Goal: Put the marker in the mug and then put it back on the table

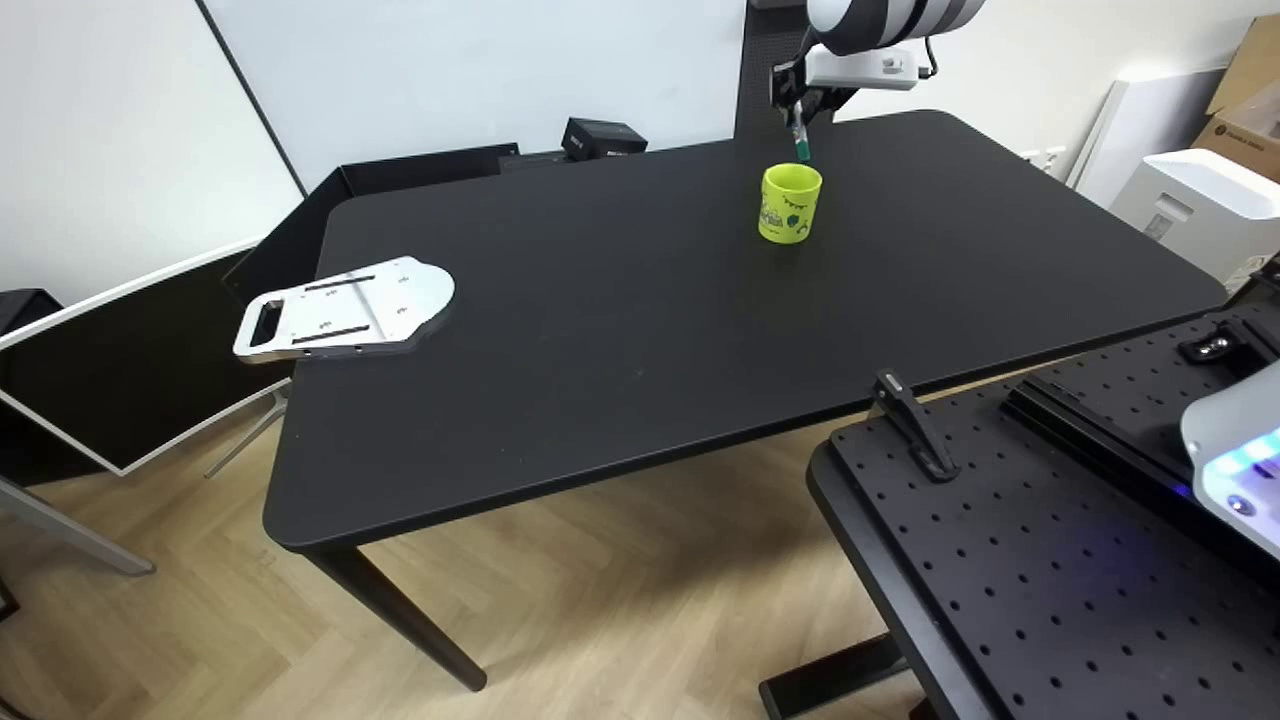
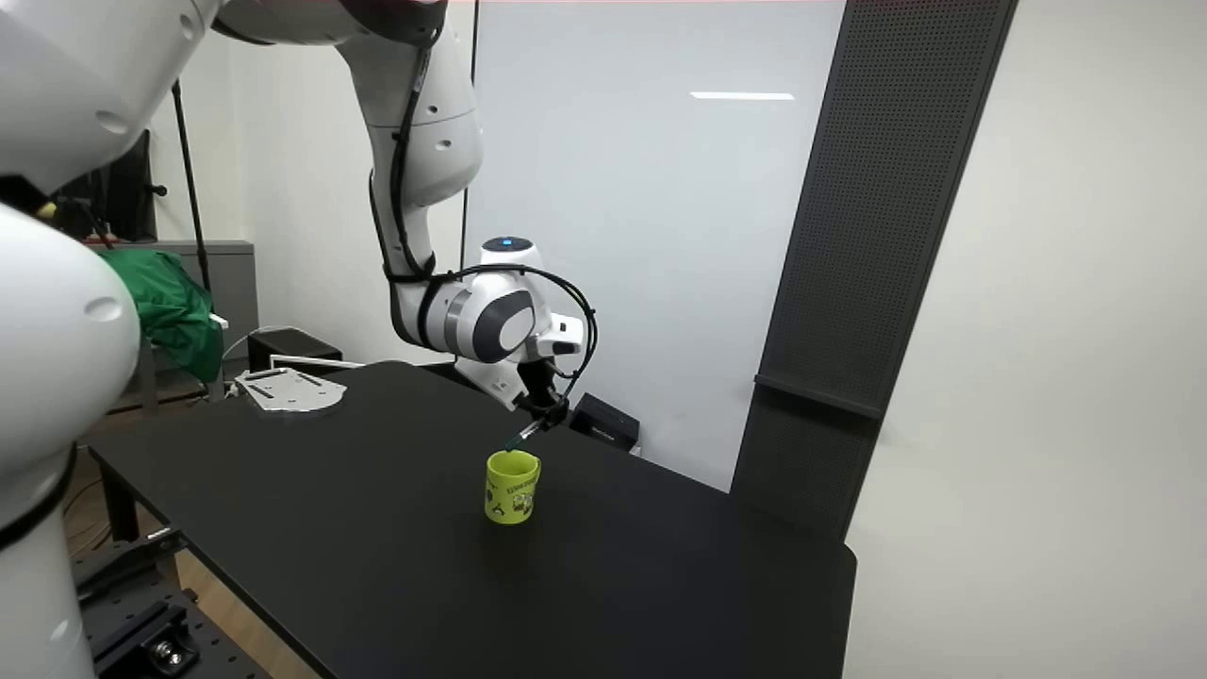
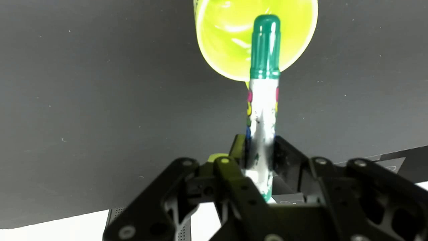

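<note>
The yellow-green mug stands upright on the black table (image 1: 560, 330) in both exterior views (image 1: 784, 216) (image 2: 509, 495). My gripper (image 3: 260, 152) is shut on the marker (image 3: 263, 100), which has a white body and a green cap. The marker slants out of the fingers, cap end foremost, and also shows in both exterior views (image 1: 801, 140) (image 2: 525, 434). The cap tip is just above the mug's rim. In the wrist view the cap overlaps the opening of the mug (image 3: 227, 50). The gripper is above and to one side of the mug in both exterior views (image 1: 797, 105) (image 2: 547, 415).
A white flat plate with a handle slot (image 1: 350, 305) lies at the table's edge. A black box (image 1: 603, 138) is behind the table. A black perforated board (image 1: 1040, 560) adjoins the near side. A whiteboard (image 2: 651, 236) stands behind the arm.
</note>
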